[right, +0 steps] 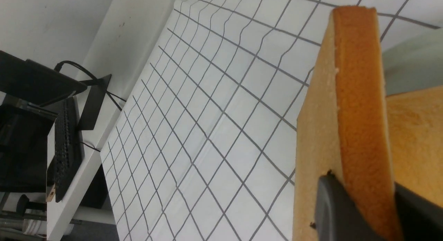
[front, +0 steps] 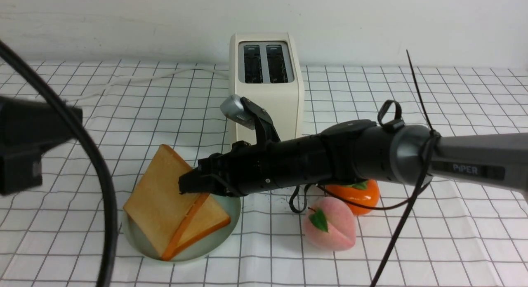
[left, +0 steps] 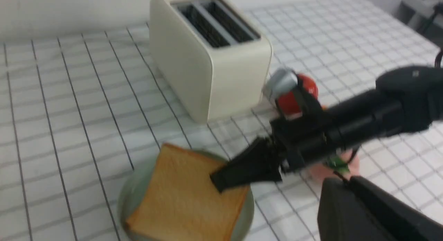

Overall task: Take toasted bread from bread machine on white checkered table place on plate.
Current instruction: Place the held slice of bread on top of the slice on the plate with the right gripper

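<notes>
The right tool (front: 185, 184) is clamped on the edge of one toast slice (front: 159, 196), which stands tilted on the plate (front: 134, 239) at 7 o'clock from the toaster (front: 266, 101), with the flat slice (front: 208, 221) at its 3 o'clock, so I think it just needs laying down.

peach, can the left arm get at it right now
Probably not cleanly: the right arm reaches across beside the peach, the right gripper shut on a toast slice over the plate, and these lie between the left arm and the peach.
</notes>
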Action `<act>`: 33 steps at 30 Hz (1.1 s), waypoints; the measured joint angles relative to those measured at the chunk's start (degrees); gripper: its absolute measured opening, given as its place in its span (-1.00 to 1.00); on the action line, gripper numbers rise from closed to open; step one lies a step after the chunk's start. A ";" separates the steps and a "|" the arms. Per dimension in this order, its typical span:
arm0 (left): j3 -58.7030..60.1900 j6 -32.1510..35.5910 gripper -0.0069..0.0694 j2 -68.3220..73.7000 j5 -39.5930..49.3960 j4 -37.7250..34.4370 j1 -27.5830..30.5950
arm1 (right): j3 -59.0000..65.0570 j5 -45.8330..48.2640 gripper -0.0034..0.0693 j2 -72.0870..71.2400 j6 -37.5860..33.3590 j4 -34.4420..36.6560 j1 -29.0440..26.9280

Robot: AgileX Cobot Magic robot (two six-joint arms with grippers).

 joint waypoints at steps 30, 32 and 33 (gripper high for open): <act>0.00 -4.61 -0.76 0.00 7.83 3.73 0.00 | -0.07 -0.56 0.48 -1.88 26.16 -27.59 -7.81; 0.00 -4.61 -0.76 0.00 7.78 3.73 0.00 | -0.07 1.79 0.37 -4.80 30.06 -34.13 -10.22; 0.00 -4.61 -0.76 0.00 7.78 3.73 0.00 | -0.07 2.42 0.34 -5.88 31.02 -36.20 -10.74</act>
